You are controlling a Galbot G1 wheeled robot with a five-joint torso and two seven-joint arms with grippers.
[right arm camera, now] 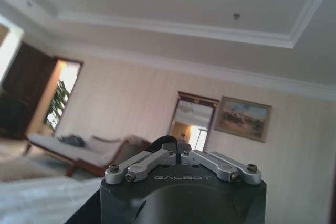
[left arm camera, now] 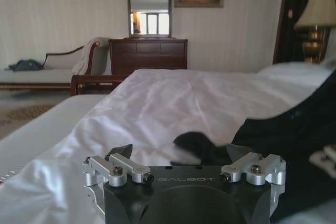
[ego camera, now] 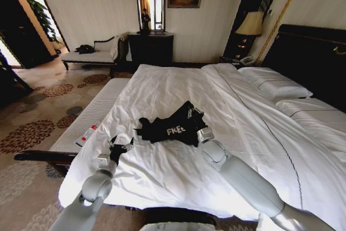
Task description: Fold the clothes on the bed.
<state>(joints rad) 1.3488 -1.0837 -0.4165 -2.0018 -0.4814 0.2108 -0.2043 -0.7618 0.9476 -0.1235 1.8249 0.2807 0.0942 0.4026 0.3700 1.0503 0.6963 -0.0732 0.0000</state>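
You are looking at the black T-shirt (ego camera: 174, 125) lying bunched near the middle of the bed (ego camera: 178, 93), on the white sheet, its white lettering facing up. Your right gripper (ego camera: 194, 113) is sitting at the shirt's right edge, its fingers drawn together and pinching a fold of the black fabric, lifting that edge slightly. Your left gripper (ego camera: 121, 145) is hovering low over the sheet just left of the shirt, its fingers spread wide and holding nothing. The bench (ego camera: 89, 120) is running along the bed's left side.
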